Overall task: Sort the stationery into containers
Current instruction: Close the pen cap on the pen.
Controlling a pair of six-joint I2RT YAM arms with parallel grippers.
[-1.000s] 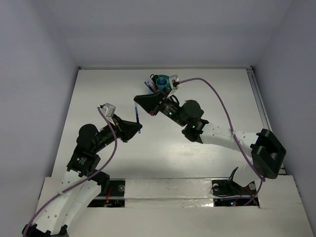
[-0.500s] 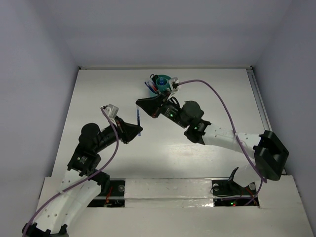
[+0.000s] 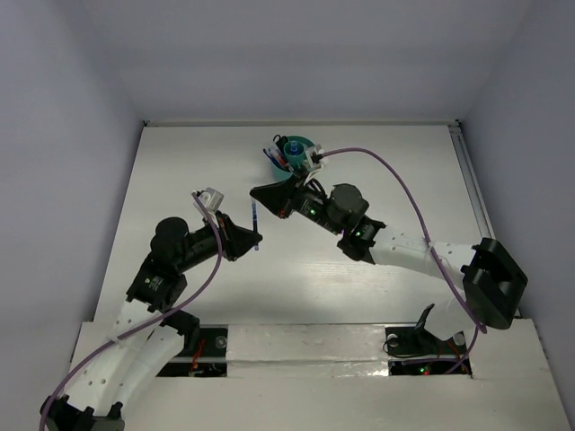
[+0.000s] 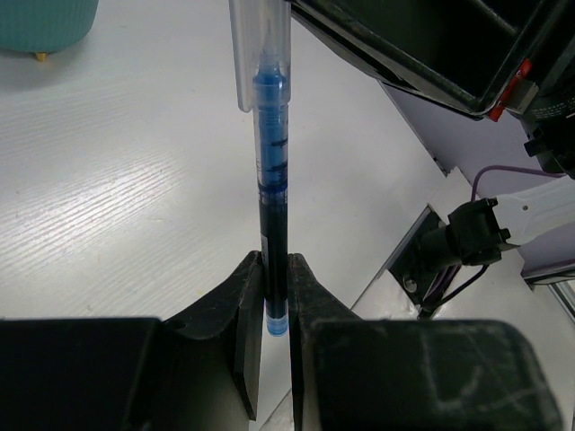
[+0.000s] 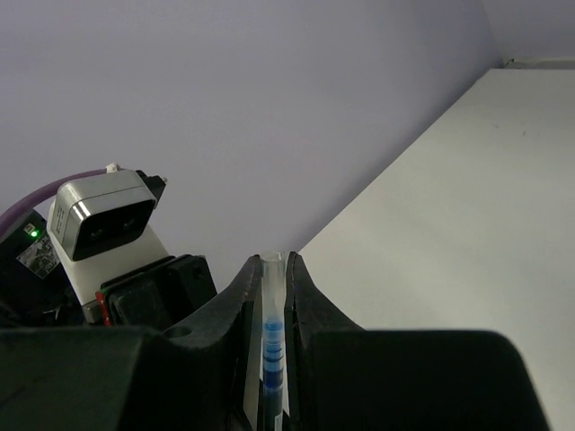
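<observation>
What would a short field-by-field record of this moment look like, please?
left gripper: jaws shut on the blue pen, at its bare end
right gripper: jaws shut on the same pen's clear-capped end
pen pose: bridges the two grippers above the table
teal cup: far side of the table, a few pens standing in it
stage: looks like a handover, neither side released

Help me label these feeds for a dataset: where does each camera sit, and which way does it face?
Top external: above and behind both arms, looking down on them, the table, the teal cup and the blue pen.
Left wrist: on the left arm, looking along the left claw, shut on the pen, towards the cup.
Right wrist: on the right arm, looking past the right claw towards the left arm's camera.
Shared: all show the pen.
</observation>
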